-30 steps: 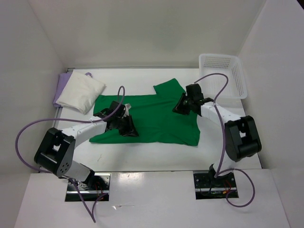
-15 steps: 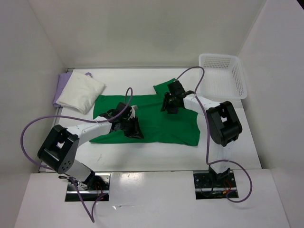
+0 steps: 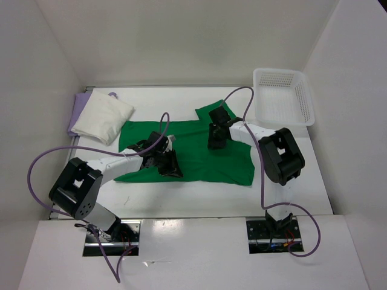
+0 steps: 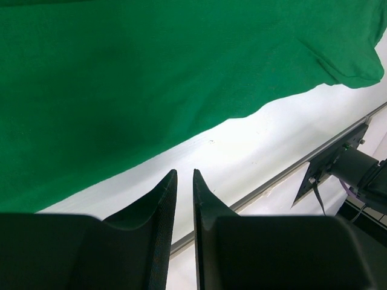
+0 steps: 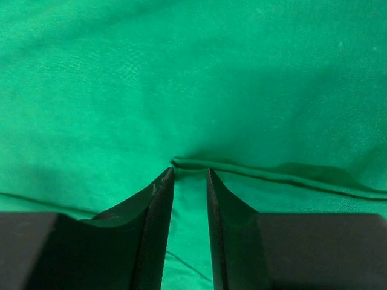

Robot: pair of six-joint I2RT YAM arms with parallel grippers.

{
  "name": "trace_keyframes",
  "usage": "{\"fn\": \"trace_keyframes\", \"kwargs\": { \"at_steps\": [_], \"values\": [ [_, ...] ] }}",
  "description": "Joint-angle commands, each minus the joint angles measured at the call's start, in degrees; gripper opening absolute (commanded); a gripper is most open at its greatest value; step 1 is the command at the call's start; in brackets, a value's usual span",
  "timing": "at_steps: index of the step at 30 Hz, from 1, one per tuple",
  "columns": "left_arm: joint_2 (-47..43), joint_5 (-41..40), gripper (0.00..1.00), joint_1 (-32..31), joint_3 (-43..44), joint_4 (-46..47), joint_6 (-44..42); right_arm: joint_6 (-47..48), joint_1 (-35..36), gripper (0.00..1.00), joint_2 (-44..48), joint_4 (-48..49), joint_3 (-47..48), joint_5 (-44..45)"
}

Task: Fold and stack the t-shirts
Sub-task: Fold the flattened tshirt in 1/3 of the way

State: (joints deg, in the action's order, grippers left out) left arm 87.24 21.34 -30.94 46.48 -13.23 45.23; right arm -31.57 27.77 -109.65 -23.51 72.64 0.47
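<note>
Plain white walls (image 3: 181,42) box in my white table (image 3: 181,196) on three sides; the light falls soft and even.

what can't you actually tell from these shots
- Lavender purple cloth shirt: top view, the folded off-white cloth shirt covers most of it; its fold is hidden.
- Right gripper: right wrist view, a ridge of the bright green cloth t-shirt meets its tips; pinched or not is unclear. Top view: its own body hides the tips.
</note>
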Motion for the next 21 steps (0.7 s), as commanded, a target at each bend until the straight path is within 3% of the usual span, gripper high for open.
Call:
{"fn": "trace_keyframes", "kwargs": {
  "at_steps": [1,4,7,12,15,17,21],
  "values": [
    [0.4,1.0,0.23,-0.2,-0.4,1.7,-0.1,1.9,0.3,0.33,-1.4,-1.9,1.0,2.2],
    [0.4,1.0,0.23,-0.2,-0.4,1.7,0.4,1.9,0.8,0.33,-2.0,-1.9,1.5,2.2],
    [0.4,1.0,0.23,-0.2,-0.4,2.2,0.4,3.1,0.8,0.41,-3.2,-3.6,3.7,2.2],
    [0.9,1.0,0.23,-0.2,-0.4,2.2,0.4,3.1,1.8,0.36,-3.3,-4.1,4.4,1.6],
    [1.4,1.0,0.23,-0.2,-0.4,2.8,0.4,3.1,1.8,0.45,-2.8,-4.7,4.9,1.6],
    [1.4,1.0,0.23,-0.2,-0.4,2.8,0.4,3.1,1.8,0.46,-2.8,-5.2,4.9,1.6],
    [1.4,1.0,0.23,-0.2,-0.4,2.8,0.4,2.6,2.4,0.28,-3.3,-5.2,4.9,1.6]
  ]
}}
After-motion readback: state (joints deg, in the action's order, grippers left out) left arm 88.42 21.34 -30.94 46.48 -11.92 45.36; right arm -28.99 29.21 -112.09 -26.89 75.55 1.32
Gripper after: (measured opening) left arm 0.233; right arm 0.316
